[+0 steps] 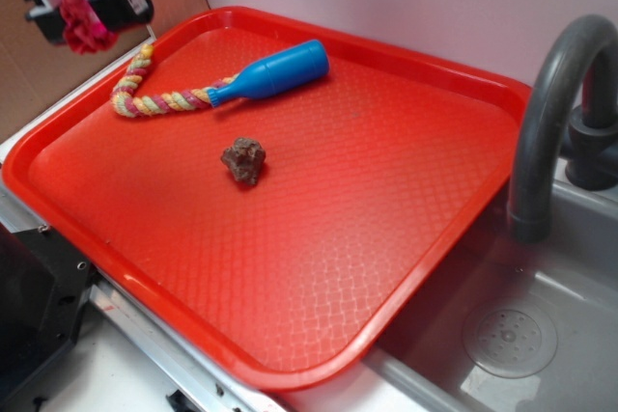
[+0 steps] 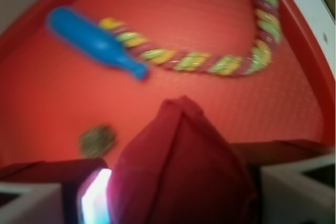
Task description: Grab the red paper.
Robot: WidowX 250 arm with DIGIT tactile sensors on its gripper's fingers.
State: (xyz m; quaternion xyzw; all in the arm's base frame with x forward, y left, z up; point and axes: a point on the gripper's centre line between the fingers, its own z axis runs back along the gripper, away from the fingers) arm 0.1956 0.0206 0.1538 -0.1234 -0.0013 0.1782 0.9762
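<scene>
**Op:** From the exterior view I have the gripper (image 1: 85,9) up in the top left corner of the frame, off past the far left corner of the red tray (image 1: 386,238). Its upper part is cut off by the frame edge.

**Desk:** And the red paper?

**Op:** The red paper (image 1: 85,24) sits between the fingers, lifted clear of the tray. The crumpled crimson wad bulges out below the black jaws, which are closed in against it with only the paper between them.

**Desk:** Does the wrist view confirm that?

**Op:** Mostly. The red paper (image 2: 181,174) fills the lower middle of that view as a dark red fold, flanked by the finger pads, but it is blurred, so I cannot make out the exact contact points.

**Desk:** What else is on the tray?

**Op:** The brown lump (image 1: 243,159) lies alone left of the tray's centre; in the wrist view it is a smeared blob (image 2: 97,140), probably the same lump. The braided rope (image 1: 159,94) curves along the far left edge, and its blue handle (image 1: 273,71) points toward the far edge. A grey faucet (image 1: 550,123) rises over the sink (image 1: 541,335) beside the tray's right edge, hiding a strip of the rim there.
</scene>
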